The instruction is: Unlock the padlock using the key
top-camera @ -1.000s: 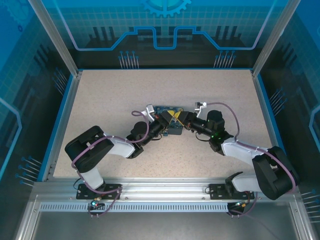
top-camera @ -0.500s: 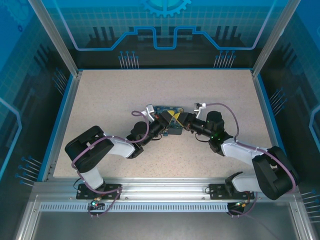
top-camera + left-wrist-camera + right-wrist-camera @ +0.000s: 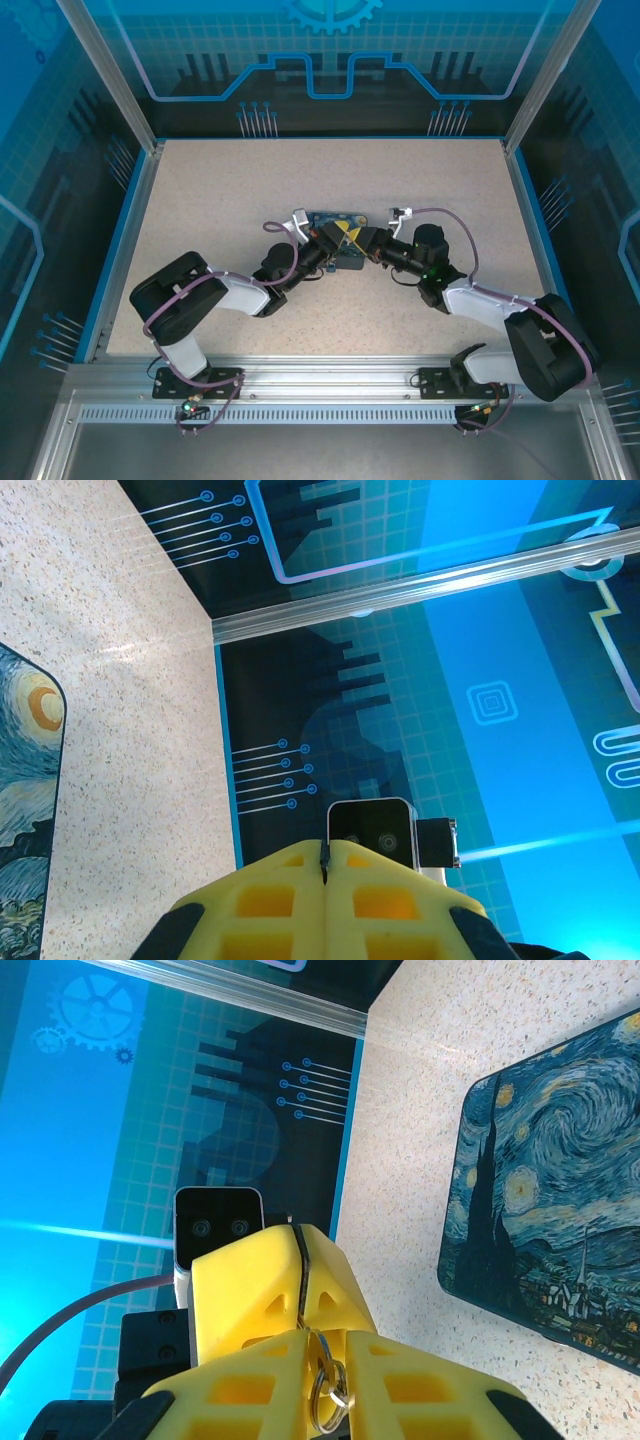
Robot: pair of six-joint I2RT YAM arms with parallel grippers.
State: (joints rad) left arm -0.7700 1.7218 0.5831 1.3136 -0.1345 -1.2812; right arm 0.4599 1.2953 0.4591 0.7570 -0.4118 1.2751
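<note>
Right gripper (image 3: 297, 1235) barely shifted; jaws pinch key (image 3: 320, 1362) beside padlock (image 3: 550, 1210).

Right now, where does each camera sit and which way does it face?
Top external: above and behind the bases, looking down on the table; left arm and right arm meet at the padlock.
Left wrist: on the left arm, looking along the left fingers toward the enclosure wall; right wrist camera faces it.
Right wrist: on the right arm, looking along the right fingers, key ring between them; left wrist camera faces it.
Shared: both wrist views catch the Starry Night mat.
</note>
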